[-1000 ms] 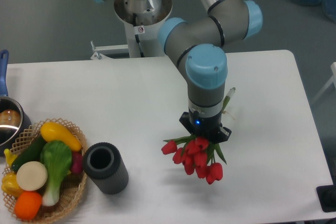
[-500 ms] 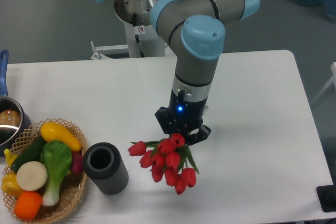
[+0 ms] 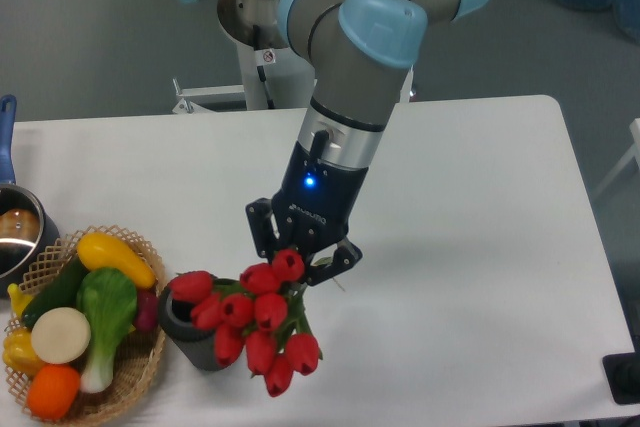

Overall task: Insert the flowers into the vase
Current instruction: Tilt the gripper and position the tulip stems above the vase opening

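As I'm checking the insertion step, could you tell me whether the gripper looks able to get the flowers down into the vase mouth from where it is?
Probably yes: the gripper holds the flowers beside the vase, whose mouth the red heads partly cover, so alignment is unclear.

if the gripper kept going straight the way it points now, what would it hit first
Probably the vase. The gripper, shut on the flowers, points down and toward the camera's left, and the tulip heads already overlap the vase mouth. Depth is unclear; it might meet the table instead.
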